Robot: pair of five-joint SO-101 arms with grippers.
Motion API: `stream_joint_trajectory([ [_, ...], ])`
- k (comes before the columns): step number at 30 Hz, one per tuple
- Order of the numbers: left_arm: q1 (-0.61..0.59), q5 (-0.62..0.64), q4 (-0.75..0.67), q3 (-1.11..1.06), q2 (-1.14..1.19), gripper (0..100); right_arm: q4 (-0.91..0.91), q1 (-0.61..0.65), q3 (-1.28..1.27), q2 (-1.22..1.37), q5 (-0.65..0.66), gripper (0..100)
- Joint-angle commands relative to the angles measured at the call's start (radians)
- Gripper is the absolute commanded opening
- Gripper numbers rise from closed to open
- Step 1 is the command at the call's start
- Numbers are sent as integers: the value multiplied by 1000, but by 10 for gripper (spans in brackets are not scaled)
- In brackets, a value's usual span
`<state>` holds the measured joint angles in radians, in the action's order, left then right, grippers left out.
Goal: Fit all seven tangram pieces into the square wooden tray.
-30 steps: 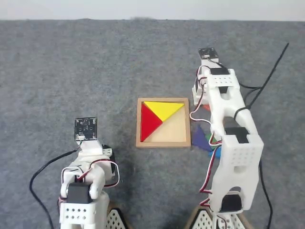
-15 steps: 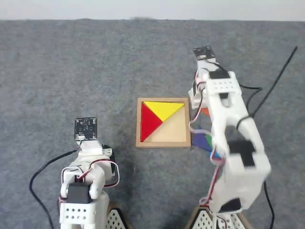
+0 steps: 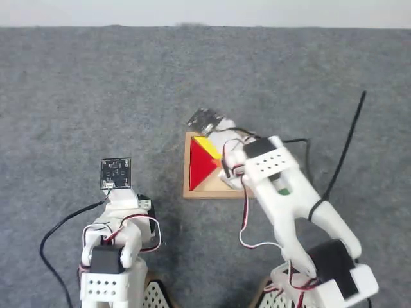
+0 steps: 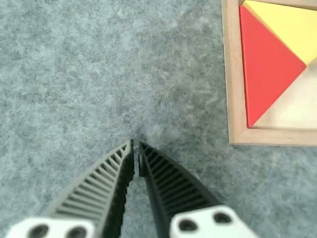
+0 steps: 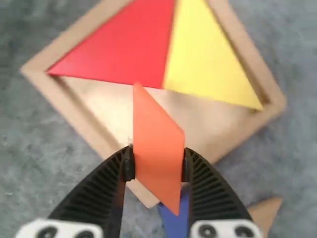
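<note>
The square wooden tray (image 3: 187,186) lies mid-table with a red triangle (image 3: 202,163) and a yellow triangle (image 3: 207,145) in it. My right arm (image 3: 270,167) stretches across the tray's right half and hides it. In the right wrist view my right gripper (image 5: 156,163) is shut on an orange parallelogram (image 5: 156,144), held on edge above the tray's bare floor (image 5: 106,106), just below the red triangle (image 5: 124,49) and yellow triangle (image 5: 208,64). My left gripper (image 4: 134,145) is shut on nothing, low over the carpet beside the tray (image 4: 230,89).
A blue piece (image 5: 173,223) and the corner of a brownish piece (image 5: 265,210) lie on the carpet just outside the tray rim (image 5: 270,106). My left arm (image 3: 115,237) is folded at the near left. Grey carpet covers the whole table.
My right arm has swung left from beside the tray's right edge to over the tray, carrying the orange parallelogram. The left arm has stayed still.
</note>
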<state>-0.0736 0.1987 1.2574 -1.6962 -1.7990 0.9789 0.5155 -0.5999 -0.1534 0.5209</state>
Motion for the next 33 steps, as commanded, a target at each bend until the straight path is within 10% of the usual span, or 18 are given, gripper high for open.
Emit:
stream_joint_trajectory([
  [1, -6, -15, 5, 13, -20, 14, -33, 54, 17, 22, 80, 54],
  [33, -6, -15, 5, 13, -20, 14, -114, 156, -3, 54, 64, 267],
])
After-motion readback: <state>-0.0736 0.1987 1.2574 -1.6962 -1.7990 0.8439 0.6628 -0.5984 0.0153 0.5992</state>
